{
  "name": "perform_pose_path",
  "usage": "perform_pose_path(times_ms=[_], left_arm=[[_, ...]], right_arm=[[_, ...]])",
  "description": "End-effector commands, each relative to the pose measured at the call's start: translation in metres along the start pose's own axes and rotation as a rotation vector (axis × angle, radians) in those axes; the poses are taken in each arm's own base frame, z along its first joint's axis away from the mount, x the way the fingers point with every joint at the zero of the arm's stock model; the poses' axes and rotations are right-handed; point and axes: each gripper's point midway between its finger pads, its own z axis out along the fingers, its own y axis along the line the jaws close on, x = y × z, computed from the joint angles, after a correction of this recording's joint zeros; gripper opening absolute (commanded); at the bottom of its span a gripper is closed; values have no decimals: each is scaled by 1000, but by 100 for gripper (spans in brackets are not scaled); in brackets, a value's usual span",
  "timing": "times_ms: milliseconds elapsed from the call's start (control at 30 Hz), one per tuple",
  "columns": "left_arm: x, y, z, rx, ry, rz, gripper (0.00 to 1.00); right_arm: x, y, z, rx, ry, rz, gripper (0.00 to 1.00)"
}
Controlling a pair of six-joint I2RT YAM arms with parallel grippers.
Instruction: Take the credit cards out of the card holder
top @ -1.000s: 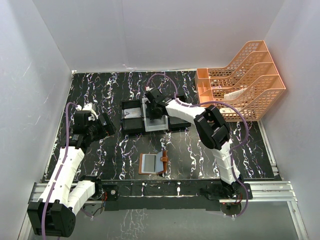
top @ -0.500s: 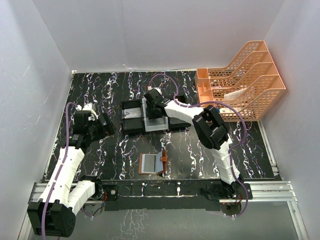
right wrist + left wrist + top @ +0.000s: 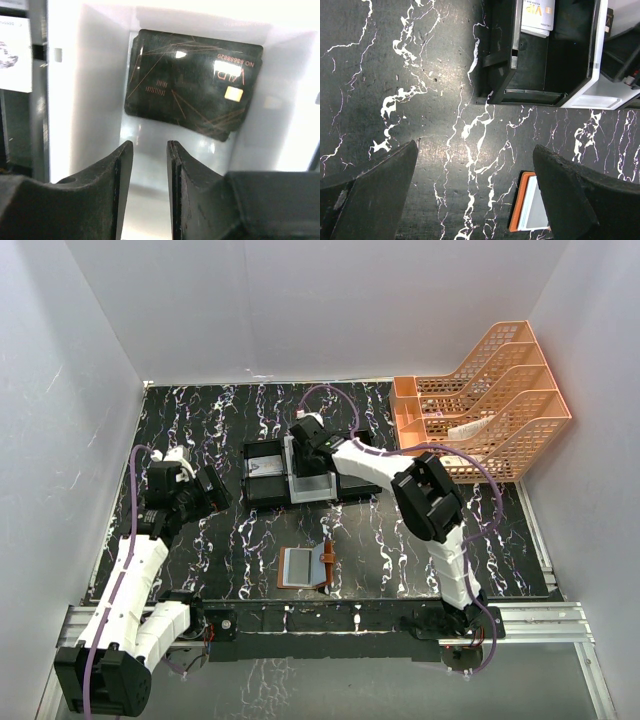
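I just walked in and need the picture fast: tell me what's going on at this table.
The right claw hovers over the white tray compartment, jaws slightly apart and empty, with a black card lying flat inside just beyond its fingertips. The left claw hangs wide open above the marbled tabletop, holding nothing. The card holder lies spread open near the front edge, untouched by either arm.

My right gripper (image 3: 149, 150) now sits slightly farther back over the tray (image 3: 262, 490) than a second ago. Its jaws have eased apart to a narrow gap, with nothing between them, above the white compartment (image 3: 90, 75).
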Motion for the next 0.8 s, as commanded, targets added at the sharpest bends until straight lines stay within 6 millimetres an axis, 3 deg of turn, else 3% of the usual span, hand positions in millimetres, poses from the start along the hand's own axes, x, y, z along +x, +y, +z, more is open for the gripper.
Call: perform_pose_path(times_ms=[0,267,333,367,400,433,467,500,567,667,767], left_arm=[[-5,-4,-5,28,-32,12,99],[-5,-8,-6,53,-31,19,99],[-4,-10,-6,68,-30,21,99],[-4,-12,-6,77,-27,24,99],[-3,-13,-5,85,-21,24,99],[-2,-14,-5,91,-17,25,99],[-2,-15,-5,97,-14,27,99],[-2,-16,-4,102,-12,29,99],[-1,-18,-4,112,-8,32,99],[-2,-20,-4,122,-8,33,99],[1,-24,-3,148,3,32,99]], right_arm=[[-48,17,-62,-88,-132,14,33],[-52,23,-123,-207,-238,100,44],[-61,29,-159,-294,-311,139,48],[-56,32,-163,-338,-310,160,52],[-58,40,-181,-423,-335,186,54],[-60,46,-193,-490,-345,264,67],[-57,45,-200,-519,-333,338,87],[-56,47,-209,-567,-338,362,97],[-50,54,-226,-719,-356,333,98],[-32,60,-232,-886,-321,447,98],[-4,73,-216,-935,-159,488,96]])
